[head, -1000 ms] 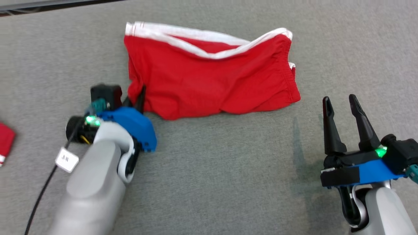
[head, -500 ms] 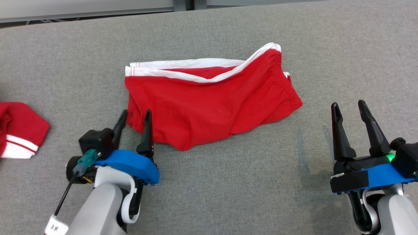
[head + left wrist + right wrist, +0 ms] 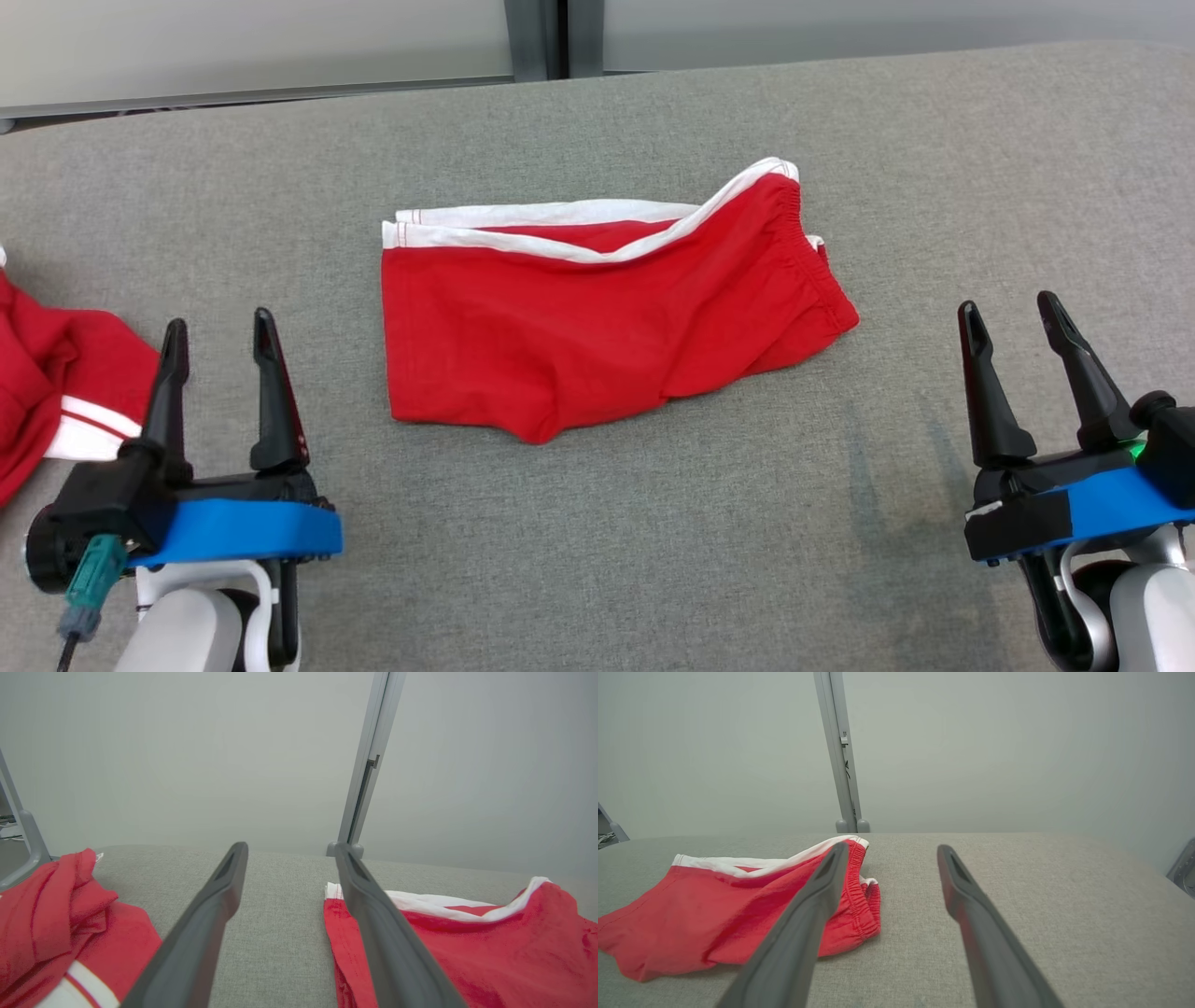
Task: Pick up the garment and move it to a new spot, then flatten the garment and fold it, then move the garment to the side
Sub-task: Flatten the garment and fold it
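Note:
Red shorts with white trim (image 3: 597,327) lie folded in the middle of the grey table; they also show at the right in the left wrist view as the shorts (image 3: 467,952) and at the left in the right wrist view as the shorts (image 3: 738,910). My left gripper (image 3: 219,331) stands open at the lower left, well apart from the shorts, holding nothing. My right gripper (image 3: 1013,308) stands open at the lower right, also apart from the cloth and holding nothing.
A second red garment with white stripes (image 3: 56,392) lies crumpled at the table's left edge, close to my left gripper, and appears as the second garment (image 3: 60,924). A grey partition post (image 3: 537,37) and pale panels stand behind the table's (image 3: 653,560) far edge.
My left gripper has let go of the shorts' lower left corner and drawn back to the lower left, open. The camera has tilted up, so the whole scene sits lower.

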Tool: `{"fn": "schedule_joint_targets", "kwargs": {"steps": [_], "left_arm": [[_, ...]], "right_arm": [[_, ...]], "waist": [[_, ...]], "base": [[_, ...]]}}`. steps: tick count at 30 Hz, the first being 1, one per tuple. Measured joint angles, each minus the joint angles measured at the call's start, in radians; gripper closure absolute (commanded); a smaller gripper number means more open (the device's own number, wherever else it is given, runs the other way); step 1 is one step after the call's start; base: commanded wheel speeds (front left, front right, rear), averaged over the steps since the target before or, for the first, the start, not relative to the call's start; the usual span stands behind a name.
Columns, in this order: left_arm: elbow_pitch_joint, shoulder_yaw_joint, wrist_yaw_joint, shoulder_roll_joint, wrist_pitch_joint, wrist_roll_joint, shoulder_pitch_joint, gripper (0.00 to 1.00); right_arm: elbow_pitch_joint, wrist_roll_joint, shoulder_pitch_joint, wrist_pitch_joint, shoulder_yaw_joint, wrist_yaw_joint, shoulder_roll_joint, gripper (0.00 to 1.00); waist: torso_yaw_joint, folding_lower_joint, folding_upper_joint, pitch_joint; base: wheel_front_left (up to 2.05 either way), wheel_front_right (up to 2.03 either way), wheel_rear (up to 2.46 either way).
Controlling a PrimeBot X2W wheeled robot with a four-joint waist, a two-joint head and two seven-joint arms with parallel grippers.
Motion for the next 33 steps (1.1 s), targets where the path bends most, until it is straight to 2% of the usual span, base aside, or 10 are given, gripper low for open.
{"fn": "schedule_joint_targets", "kwargs": {"steps": [8, 16, 21, 26, 33], "left_arm": [[-0.051, 0.0, -0.009, 0.044, 0.016, 0.009, 0.042, 0.0], [-0.067, -0.011, -0.01, 0.049, 0.023, 0.012, 0.04, 0.0], [-0.08, -0.021, -0.013, 0.043, 0.014, 0.028, 0.008, 0.0], [-0.076, -0.032, -0.028, 0.025, 0.004, 0.041, -0.044, 0.0], [-0.057, -0.053, -0.05, -0.018, -0.005, 0.073, -0.103, 0.0]], "right_arm": [[-0.008, 0.0, 0.005, 0.025, -0.005, 0.0, -0.006, 0.0], [-0.002, 0.003, 0.007, 0.036, -0.011, 0.0, -0.007, 0.0], [0.04, 0.003, -0.03, 0.045, -0.006, 0.0, -0.036, 0.0], [0.154, 0.012, -0.131, 0.06, 0.031, 0.0, -0.053, 0.0], [0.408, 0.011, -0.28, 0.051, 0.045, 0.0, -0.067, 0.0]], "waist": [[0.008, 0.0001, 0.0, -0.006], [0.016, 0.0001, 0.0, 0.002], [0.038, 0.0001, 0.0, 0.033], [0.072, 0.0003, 0.0001, 0.082], [0.137, 0.0004, 0.0001, 0.139]], "base": [[0.0, 0.0, 0.0], [0.0, 0.0, 0.0], [0.0, 0.0, 0.0], [0.0, 0.0, 0.0], [0.0, 0.0, 0.0]]}}
